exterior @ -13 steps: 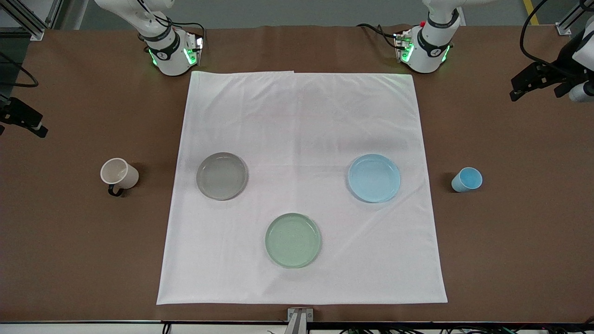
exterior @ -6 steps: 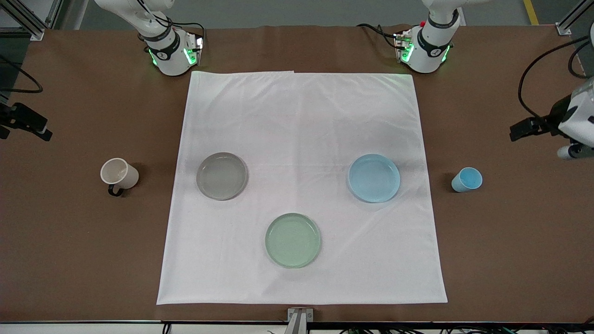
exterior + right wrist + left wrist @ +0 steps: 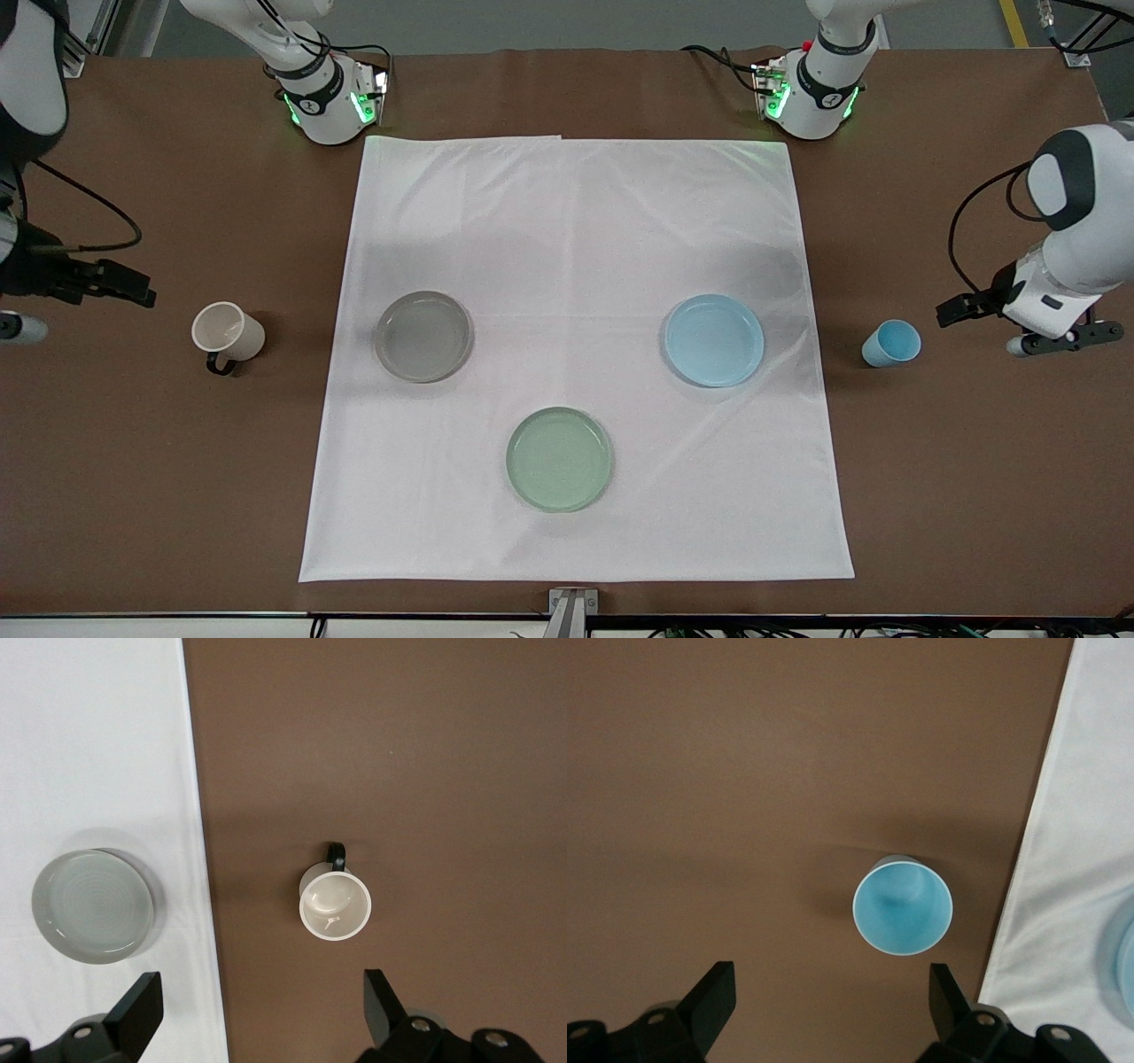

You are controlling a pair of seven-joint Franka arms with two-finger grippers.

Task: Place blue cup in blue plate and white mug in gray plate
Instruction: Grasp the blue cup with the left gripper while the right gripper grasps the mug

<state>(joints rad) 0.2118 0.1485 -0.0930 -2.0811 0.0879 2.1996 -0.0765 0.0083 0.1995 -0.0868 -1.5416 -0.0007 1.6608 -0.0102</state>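
Blue cup upright on bare table nr L arm's end, just off the cloth edge; L gripper above it, jaws wide. White mug upright nr R arm's end; R gripper above, wide open. Blue plate, gray plate on cloth, both bare.

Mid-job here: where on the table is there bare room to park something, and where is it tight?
Free: the white cloth between the robot bases and the gray plate and blue plate; also the brown table nearer the camera than the white mug. Tight: around the blue cup, under the open left gripper, and by the mug, near the open right gripper.
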